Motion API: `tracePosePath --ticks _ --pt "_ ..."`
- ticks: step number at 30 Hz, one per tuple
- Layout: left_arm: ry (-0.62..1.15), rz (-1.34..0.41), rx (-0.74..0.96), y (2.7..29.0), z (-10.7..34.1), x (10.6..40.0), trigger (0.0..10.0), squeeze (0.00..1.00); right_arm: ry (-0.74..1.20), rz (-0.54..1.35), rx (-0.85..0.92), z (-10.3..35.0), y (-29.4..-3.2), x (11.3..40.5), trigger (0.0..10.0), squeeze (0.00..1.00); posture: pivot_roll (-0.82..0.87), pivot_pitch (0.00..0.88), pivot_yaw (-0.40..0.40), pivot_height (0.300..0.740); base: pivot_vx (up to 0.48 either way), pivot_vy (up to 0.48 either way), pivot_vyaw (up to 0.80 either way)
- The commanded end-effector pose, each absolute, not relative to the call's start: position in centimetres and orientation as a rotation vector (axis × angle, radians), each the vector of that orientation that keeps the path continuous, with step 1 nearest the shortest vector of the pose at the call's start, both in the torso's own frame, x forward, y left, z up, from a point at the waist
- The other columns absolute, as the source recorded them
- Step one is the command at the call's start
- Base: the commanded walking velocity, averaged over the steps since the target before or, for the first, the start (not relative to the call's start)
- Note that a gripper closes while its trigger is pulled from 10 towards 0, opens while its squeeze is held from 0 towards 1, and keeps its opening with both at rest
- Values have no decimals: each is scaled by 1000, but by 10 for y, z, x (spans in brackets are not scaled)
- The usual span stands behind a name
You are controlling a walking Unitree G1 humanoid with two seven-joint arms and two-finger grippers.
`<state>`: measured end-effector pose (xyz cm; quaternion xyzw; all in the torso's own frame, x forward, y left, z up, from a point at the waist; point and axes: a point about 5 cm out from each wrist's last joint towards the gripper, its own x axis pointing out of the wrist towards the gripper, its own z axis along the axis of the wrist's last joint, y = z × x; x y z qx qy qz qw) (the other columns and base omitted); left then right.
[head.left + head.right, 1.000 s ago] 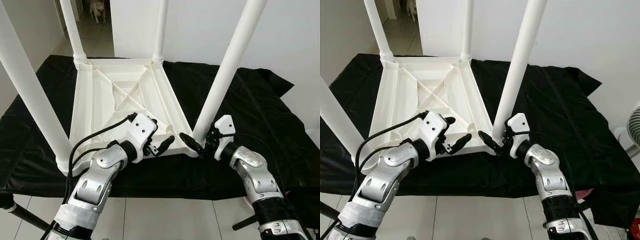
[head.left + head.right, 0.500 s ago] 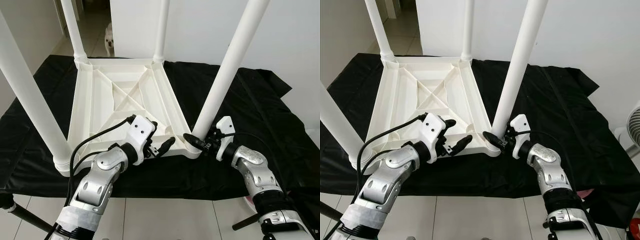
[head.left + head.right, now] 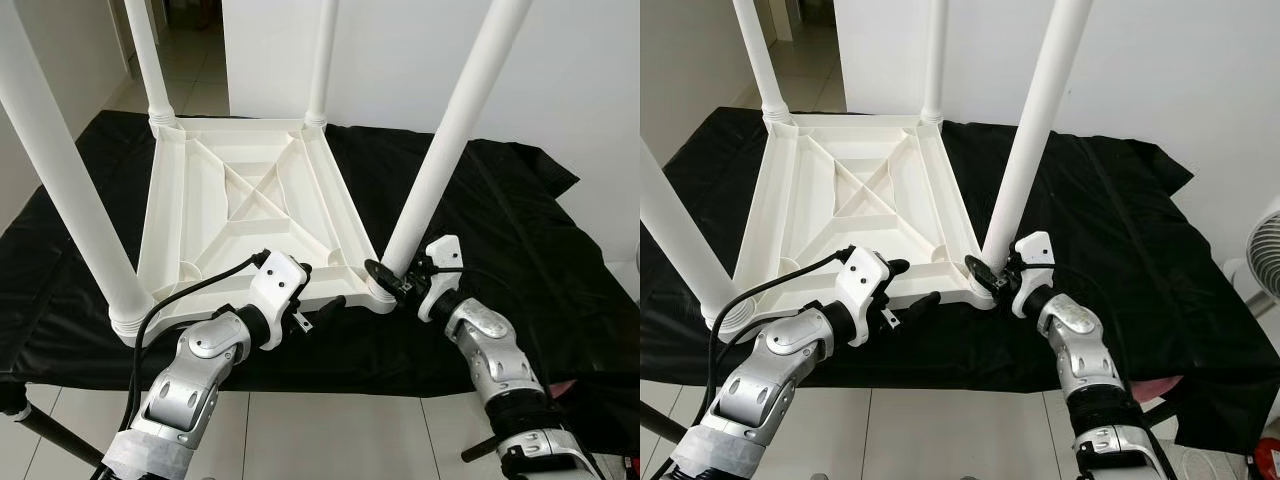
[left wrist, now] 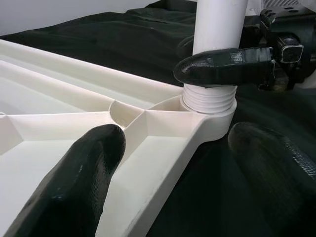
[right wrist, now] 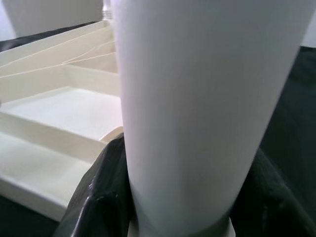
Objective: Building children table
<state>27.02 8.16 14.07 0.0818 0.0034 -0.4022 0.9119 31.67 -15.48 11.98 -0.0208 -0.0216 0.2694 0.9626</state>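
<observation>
Now the right hand [image 3: 385, 280] is clasping the base of the near-right leg [image 3: 445, 150], its fingers [image 4: 224, 65] wrapping the tube just above the threaded collar, where a second ago they were already around it; judging by that, the leg is being screwed tight. The left hand [image 3: 318, 312] is sitting released, fingers apart, straddling the near rim of the upturned tabletop [image 3: 250, 215] beside that corner, having dropped lower along the edge. The children's table is lying upside down on the black-draped surface [image 3: 520, 230], all four legs standing up. No brand, label or writing is showing anywhere.
</observation>
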Motion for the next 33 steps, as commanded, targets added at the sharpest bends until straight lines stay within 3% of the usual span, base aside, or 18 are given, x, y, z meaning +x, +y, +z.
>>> tracePosePath --ticks 1,10,16,17,21,27,28,29,33 --pt "8 -823 181 82 139 272 10000 0 9 401 -32 109 -157 313 10000 0 -35 0 -70 740 0 0 0" --pt "-7 -810 180 82 142 277 10000 0 70 37 -3 97 -137 300 10000 0 -40 0 -73 740 0 0 0" --pt "-24 -793 169 82 145 279 10000 0 66 40 55 98 -126 301 10000 0 -36 0 -78 740 0 0 0" --pt "-31 -788 167 82 147 280 10000 0 48 53 81 102 -122 301 10000 1000 -36 0 -78 740 0 0 0" --pt "-34 -787 168 83 147 281 10000 0 28 70 89 105 -122 300 10000 1000 -34 0 -79 740 0 0 0" --pt "-38 -791 170 81 147 280 10000 0 4 242 58 113 -130 306 10000 1000 -29 0 -81 740 0 0 0" --pt "-39 -792 169 81 147 280 10000 0 1 295 41 114 -131 307 10000 125 -28 0 -81 740 0 0 0" --pt "-39 -791 169 80 148 280 10000 0 -21 352 21 117 -131 307 10000 0 -28 0 -82 740 0 0 0" --pt "-41 -791 167 79 148 280 10000 0 -45 467 -26 122 -136 310 10000 0 -26 0 -82 740 0 0 0"
